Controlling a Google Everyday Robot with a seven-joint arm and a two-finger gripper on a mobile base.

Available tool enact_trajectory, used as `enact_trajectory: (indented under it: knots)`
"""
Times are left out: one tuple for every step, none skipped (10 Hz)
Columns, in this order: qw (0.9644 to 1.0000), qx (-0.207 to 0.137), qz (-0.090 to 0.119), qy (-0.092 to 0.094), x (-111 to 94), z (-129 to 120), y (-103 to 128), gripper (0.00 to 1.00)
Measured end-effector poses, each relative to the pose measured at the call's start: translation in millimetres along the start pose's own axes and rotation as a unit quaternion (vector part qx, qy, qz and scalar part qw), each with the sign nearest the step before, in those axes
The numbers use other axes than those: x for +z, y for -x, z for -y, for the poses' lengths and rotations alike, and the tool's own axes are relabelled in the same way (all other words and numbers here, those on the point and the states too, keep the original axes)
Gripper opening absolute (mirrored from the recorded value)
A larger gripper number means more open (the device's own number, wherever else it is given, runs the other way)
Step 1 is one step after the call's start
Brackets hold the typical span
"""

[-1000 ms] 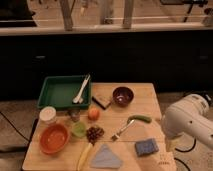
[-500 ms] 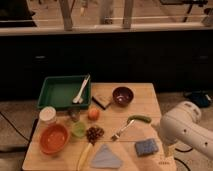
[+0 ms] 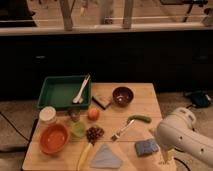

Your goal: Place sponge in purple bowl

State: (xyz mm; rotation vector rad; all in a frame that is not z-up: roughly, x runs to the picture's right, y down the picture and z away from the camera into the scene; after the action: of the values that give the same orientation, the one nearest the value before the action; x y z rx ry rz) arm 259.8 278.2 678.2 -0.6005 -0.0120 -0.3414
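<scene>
Wooden table (image 3: 145, 107) carries all items. White arm (image 3: 187, 137) comes in from lower right, over table's near right corner. Green tray (image 3: 59, 94) far left, white utensil (image 3: 81, 90) leaning on its right rim. Orange bowl (image 3: 53, 138) near left. Light-blue cloth (image 3: 106, 158) at near edge. Purple bowl (image 3: 123, 95) far centre. Sponge (image 3: 146, 147) flat on table, near right, well apart from purple bowl. Gripper (image 3: 164, 158) hangs below arm, just right of sponge, fingers spread wide, gripping nothing.
</scene>
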Motion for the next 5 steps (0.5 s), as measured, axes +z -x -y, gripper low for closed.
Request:
enact_trajectory:
  knots:
    - [1.0000, -0.006, -0.001, 0.000, 3.7, -0.4, 2.6, 0.80]
    - [0.9999, -0.011, -0.004, 0.000, 4.7, -3.4, 3.3, 0.80]
    - [0.9999, -0.012, -0.006, -0.001, 5.6, -4.9, 3.4, 0.80]
    - [0.9999, -0.012, -0.007, -0.004, 6.4, -3.1, 6.2, 0.80]
    - [0.9998, -0.016, -0.008, -0.005, 8.8, -0.7, 9.4, 0.80]
